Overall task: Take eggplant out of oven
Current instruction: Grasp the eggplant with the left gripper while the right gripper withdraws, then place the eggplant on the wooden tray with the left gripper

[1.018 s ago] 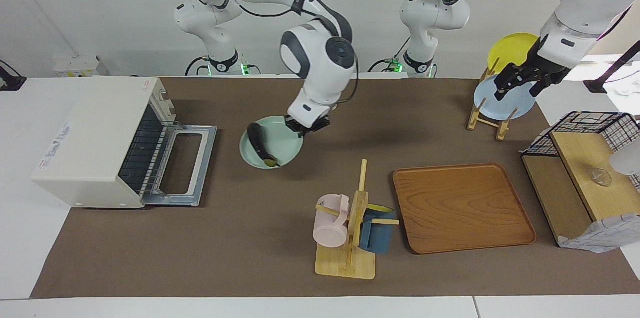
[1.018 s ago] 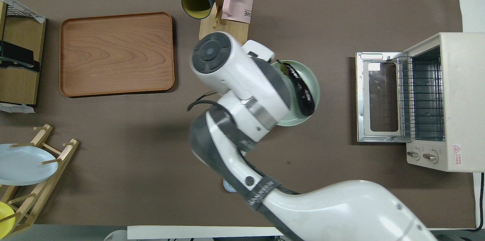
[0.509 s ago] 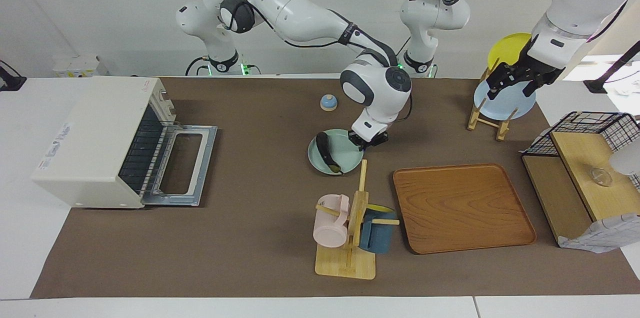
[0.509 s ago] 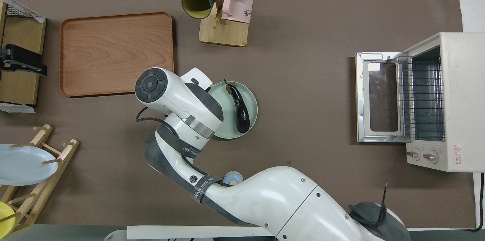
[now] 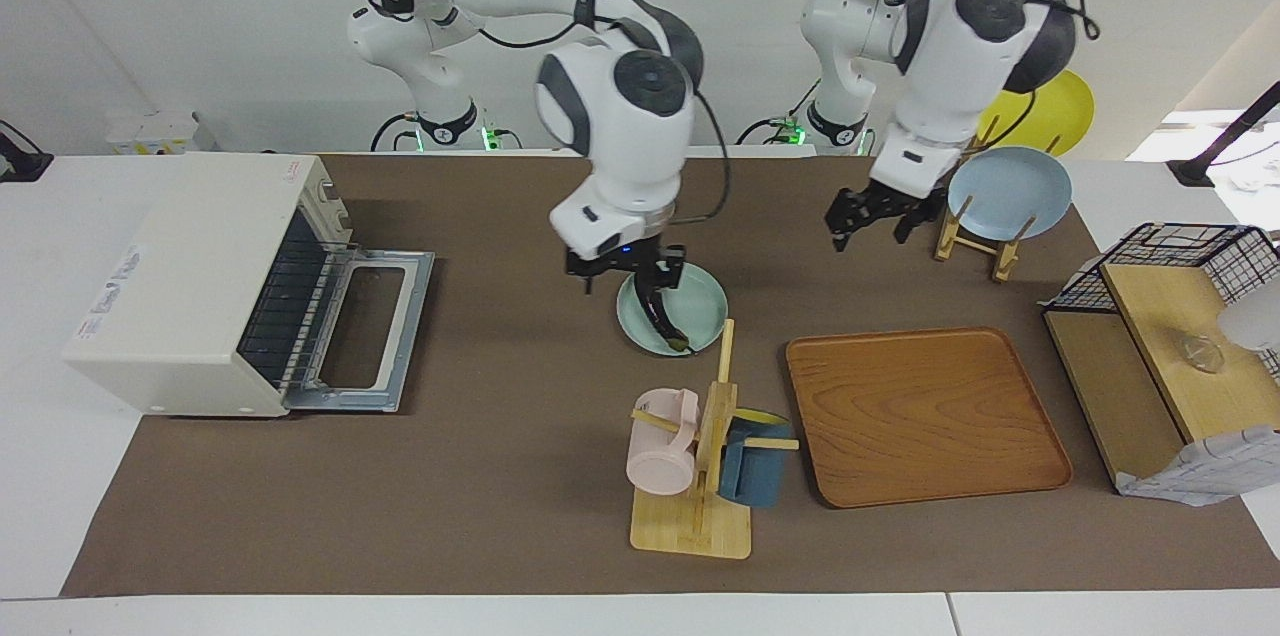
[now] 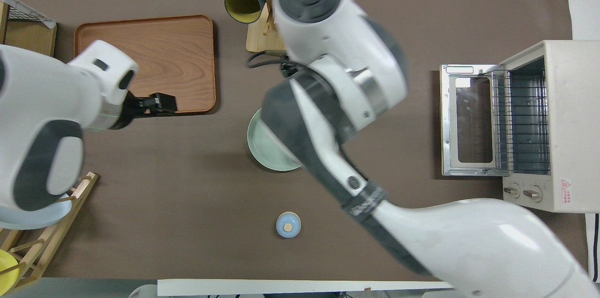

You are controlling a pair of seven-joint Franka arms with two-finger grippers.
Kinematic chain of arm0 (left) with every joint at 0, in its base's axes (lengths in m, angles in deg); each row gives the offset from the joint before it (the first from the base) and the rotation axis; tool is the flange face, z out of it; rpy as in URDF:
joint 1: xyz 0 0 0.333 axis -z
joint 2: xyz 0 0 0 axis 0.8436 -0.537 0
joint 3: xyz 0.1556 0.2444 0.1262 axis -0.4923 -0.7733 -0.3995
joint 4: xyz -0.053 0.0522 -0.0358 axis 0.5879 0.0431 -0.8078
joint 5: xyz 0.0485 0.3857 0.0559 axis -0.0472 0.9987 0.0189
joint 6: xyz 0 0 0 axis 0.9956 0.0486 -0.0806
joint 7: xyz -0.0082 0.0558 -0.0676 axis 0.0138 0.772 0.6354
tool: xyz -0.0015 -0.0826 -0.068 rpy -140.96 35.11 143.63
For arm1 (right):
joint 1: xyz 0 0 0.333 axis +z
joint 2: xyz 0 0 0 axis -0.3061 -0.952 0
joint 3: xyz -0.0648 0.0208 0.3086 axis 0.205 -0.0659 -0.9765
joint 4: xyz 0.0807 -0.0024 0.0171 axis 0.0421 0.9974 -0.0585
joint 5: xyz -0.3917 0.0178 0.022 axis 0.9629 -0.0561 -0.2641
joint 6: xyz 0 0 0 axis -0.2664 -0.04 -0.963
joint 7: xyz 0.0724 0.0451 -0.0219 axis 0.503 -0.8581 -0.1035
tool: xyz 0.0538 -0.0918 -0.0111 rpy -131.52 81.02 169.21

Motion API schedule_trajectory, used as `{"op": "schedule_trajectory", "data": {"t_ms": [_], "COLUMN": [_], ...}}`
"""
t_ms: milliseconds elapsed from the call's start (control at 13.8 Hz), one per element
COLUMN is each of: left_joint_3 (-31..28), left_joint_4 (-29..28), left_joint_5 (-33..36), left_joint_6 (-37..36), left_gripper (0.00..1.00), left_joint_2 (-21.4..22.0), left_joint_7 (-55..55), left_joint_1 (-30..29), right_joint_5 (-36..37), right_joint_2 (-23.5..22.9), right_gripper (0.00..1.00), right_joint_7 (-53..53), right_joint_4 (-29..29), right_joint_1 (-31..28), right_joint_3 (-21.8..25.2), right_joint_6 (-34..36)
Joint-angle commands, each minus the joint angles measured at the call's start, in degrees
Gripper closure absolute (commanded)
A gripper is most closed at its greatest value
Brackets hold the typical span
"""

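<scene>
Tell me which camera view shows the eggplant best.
The facing view. There the eggplant lies on the green plate, dark body and stem tip showing, with the right gripper just above its upper end. In the overhead view the right arm covers it entirely; only part of the plate's rim shows.

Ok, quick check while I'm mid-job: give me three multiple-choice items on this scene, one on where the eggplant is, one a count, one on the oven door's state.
1. Where does the eggplant lie?
A. on the oven rack
B. on the green plate
C. on the wooden tray

2. How many mugs hang on the mug tree?
A. one
B. two
C. three

3. The oven door is:
A. dropped open
B. shut
C. missing

Answers:
1. B, it lies on the plate, under the right gripper.
2. B, a pink mug and a blue mug.
3. A, the door lies flat in front of the bare rack.
</scene>
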Motion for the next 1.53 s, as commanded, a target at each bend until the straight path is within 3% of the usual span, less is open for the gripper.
{"op": "schedule_trajectory", "data": {"t_ms": [0, 73, 145, 218, 291, 364, 436, 509, 727, 800, 945, 1164, 1236, 1309, 1382, 1455], "left_joint_3": [-0.9, -0.9, -0.8, -1.0, -1.0, -1.0, -0.9, -0.9, -1.6, -2.1, -2.1, -2.1, -2.1, -2.1, -2.6, -3.3], "left_joint_4": [1.4, 3.2, 5.3, 8.2, 10.9, 12.0, 11.8, 11.7, 18.6, 20.7, 21.0, 20.8, 22.0, 22.6, 22.8, 23.1], "left_joint_5": [0.8, 0.9, 0.9, 0.9, 0.9, 0.9, 1.0, 1.0, 1.5, 1.7, 1.1, -0.6, -0.5, -0.4, -0.4, -0.4], "left_joint_6": [11.4, 15.2, 17.1, 17.5, 17.7, 17.6, 17.0, 16.5, 6.8, 3.3, -0.2, 10.1, 11.1, 12.7, 12.6, 11.6], "left_gripper": [0.0, 0.0, 0.0, 0.0, 0.0, 0.17, 0.81, 1.0, 1.0, 1.0, 1.0, 0.99, 0.82, 0.13, 0.0, 0.0], "left_joint_2": [-10.5, -14.2, -18.4, -22.6, -26.1, -27.6, -27.9, -27.9, -28.6, -28.8, -27.6, -31.6, -32.5, -33.3, -33.0, -32.3], "left_joint_7": [14.0, 16.8, 19.5, 22.0, 23.8, 23.9, 23.5, 23.5, 22.1, 18.5, 2.6, -15.8, -20.4, -22.5, -22.7, -22.8], "left_joint_1": [11.0, 12.7, 14.8, 17.4, 18.2, 18.3, 18.2, 18.0, 16.1, 11.9, 2.5, -9.6, -11.8, -13.5, -13.7, -14.2], "right_joint_5": [-1.1, -1.3, -1.4, -1.4, -1.4, -1.1, -0.7, -0.4, 2.1, 4.6, 8.1, 12.9, 13.4, 14.1, 14.7, 14.7], "right_joint_2": [6.7, 8.2, 10.3, 12.0, 13.2, 13.1, 12.7, 12.2, 10.8, 10.8, 10.9, 10.9, 10.7, 10.5, 10.1, 10.2], "right_gripper": [0.29, 0.48, 0.72, 0.85, 0.9, 0.92, 0.94, 0.94, 0.94, 0.94, 0.94, 0.94, 0.94, 0.94, 0.94, 0.94], "right_joint_7": [-8.6, -10.0, -14.4, -18.5, -20.2, -20.1, -20.1, -20.1, -20.8, -20.5, -20.8, -20.9, -21.0, -21.4, -22.2, -23.7], "right_joint_4": [17.6, 22.8, 29.0, 34.9, 39.4, 41.2, 41.6, 41.8, 43.4, 44.7, 45.7, 45.2, 44.0, 42.2, 39.6, 37.0], "right_joint_1": [-7.2, -10.3, -12.2, -12.9, -13.9, -14.5, -14.9, -15.6, -17.6, -17.7, -17.9, -17.8, -17.8, -17.7, -17.6, -17.5], "right_joint_3": [-1.2, -1.3, -1.3, -1.2, -1.2, -1.1, -1.1, -1.0, -1.1, -1.0, -1.0, -1.0, -1.1, -1.1, -1.1, -1.1], "right_joint_6": [-8.2, -11.8, -17.7, -23.3, -27.2, -28.3, -28.1, -28.3, -29.7, -30.3, -31.3, -30.1, -28.7, -26.7, -23.3, -19.7]}}
